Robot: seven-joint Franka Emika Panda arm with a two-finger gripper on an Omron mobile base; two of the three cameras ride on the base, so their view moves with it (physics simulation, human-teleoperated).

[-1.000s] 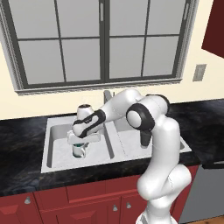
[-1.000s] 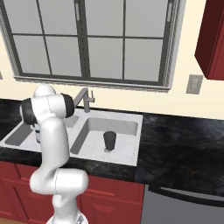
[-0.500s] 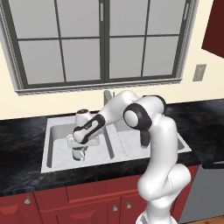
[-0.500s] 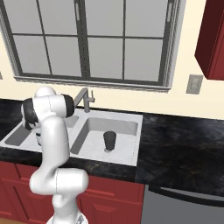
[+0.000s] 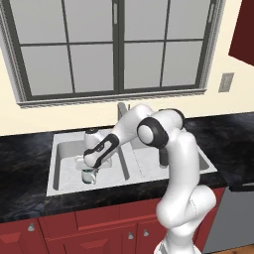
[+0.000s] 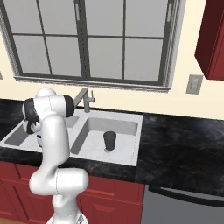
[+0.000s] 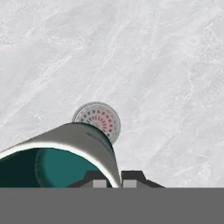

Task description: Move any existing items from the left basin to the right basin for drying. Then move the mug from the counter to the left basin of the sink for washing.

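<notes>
The white mug with its teal-green inside hangs low in the left basin of the sink. My gripper is shut on its rim. In the hand view the mug fills the lower left, tilted. The gripper pinches the mug's wall, one fingertip on each side. The round drain lies just beyond it on the basin floor. The dark grey tumbler stands upright in the right basin. It also peeks out from behind my arm as the tumbler.
The grey faucet rises behind the divider between the basins. Glossy black counter runs to both sides of the sink, with red cabinet fronts below. A window spans the wall behind.
My hand has come down into the left basin with the mug in its grip. The tumbler in the right basin has not moved.
</notes>
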